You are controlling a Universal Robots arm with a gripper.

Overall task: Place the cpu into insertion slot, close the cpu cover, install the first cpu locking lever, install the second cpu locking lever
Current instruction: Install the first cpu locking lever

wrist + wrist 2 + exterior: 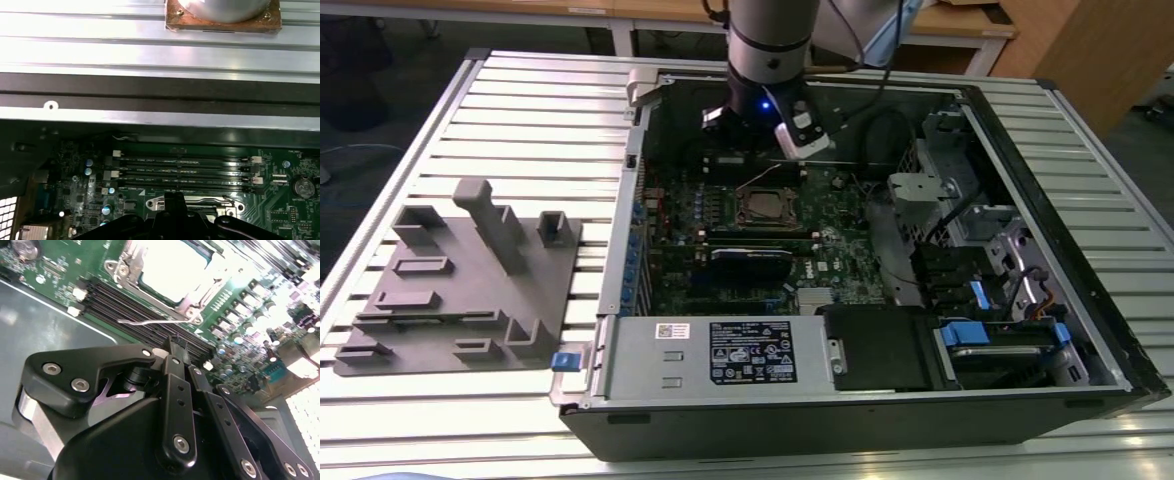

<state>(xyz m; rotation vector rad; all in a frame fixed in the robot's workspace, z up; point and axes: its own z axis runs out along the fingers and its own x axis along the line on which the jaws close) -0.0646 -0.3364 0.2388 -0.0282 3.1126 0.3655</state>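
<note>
Open computer case (881,425) lying on a slatted bench (520,110), with a grey moulded fixture (467,280) beside it toward the exterior view's left edge of the bench. Along the near wall of the case lies the power supply (720,352); beyond it is the green motherboard (720,270). Near the board's far edge sits the insertion slot (767,205). In the second wrist view the cpu (172,272) appears as a pale square seated in the slot, and the cpu cover (186,304) looks folded down around it. A thin wire locking lever (150,320) stands clear of the cover's edge, apparently unlatched, above the black memory slots (185,170). The gripper (176,346) hovers just beside this lever, on the memory-slot side of the socket. Its fingers appear drawn together at the tips, with nothing between them.

The step in hand is judged to be installing the first locking lever. To do it well:
- Bear on the lever's free end, not on the cover or the chip.
- Press down, then sideways, so that the wire tucks under its hook.
- Keep the fingertips off the memory slots.
- Confirm that the cover lies flat before loading the lever.
</note>
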